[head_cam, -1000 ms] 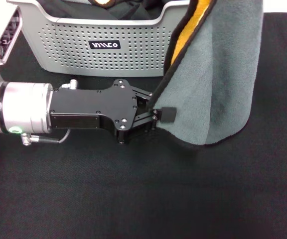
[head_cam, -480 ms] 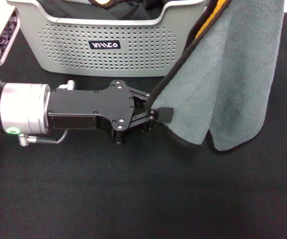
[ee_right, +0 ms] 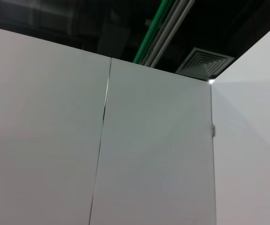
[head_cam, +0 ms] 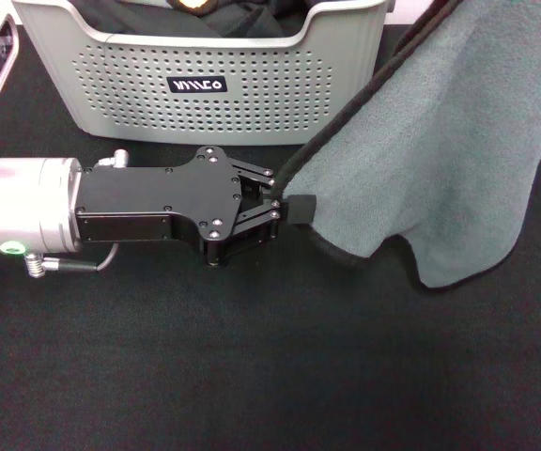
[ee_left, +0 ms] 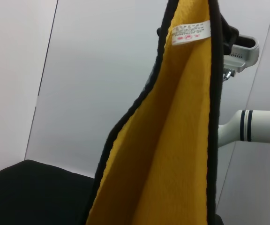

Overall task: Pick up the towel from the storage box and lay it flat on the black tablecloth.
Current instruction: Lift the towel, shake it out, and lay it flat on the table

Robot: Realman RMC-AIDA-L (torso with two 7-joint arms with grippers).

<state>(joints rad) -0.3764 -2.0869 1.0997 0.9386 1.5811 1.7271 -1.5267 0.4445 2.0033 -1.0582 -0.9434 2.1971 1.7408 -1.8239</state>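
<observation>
The towel [head_cam: 440,169] hangs spread in the air at the right, gray face toward my head, its black border running down to my left gripper [head_cam: 285,209]. That gripper is shut on the towel's lower edge, well above the black tablecloth [head_cam: 270,376] in front of the storage box [head_cam: 120,94]. The towel's upper end leaves the head view at the top right. The left wrist view shows its orange-yellow face [ee_left: 172,140] hanging from my right gripper [ee_left: 226,35], which is shut on the top corner.
A black fabric bundle [head_cam: 120,14] lies inside the storage box at the back. A white care tag [ee_left: 190,33] is sewn near the towel's top. The right wrist view shows only wall panels and ceiling.
The towel's upper end has moved right, spreading the cloth wider. Its orange face no longer shows in the head view. My left gripper shifted slightly left, still holding the edge.
</observation>
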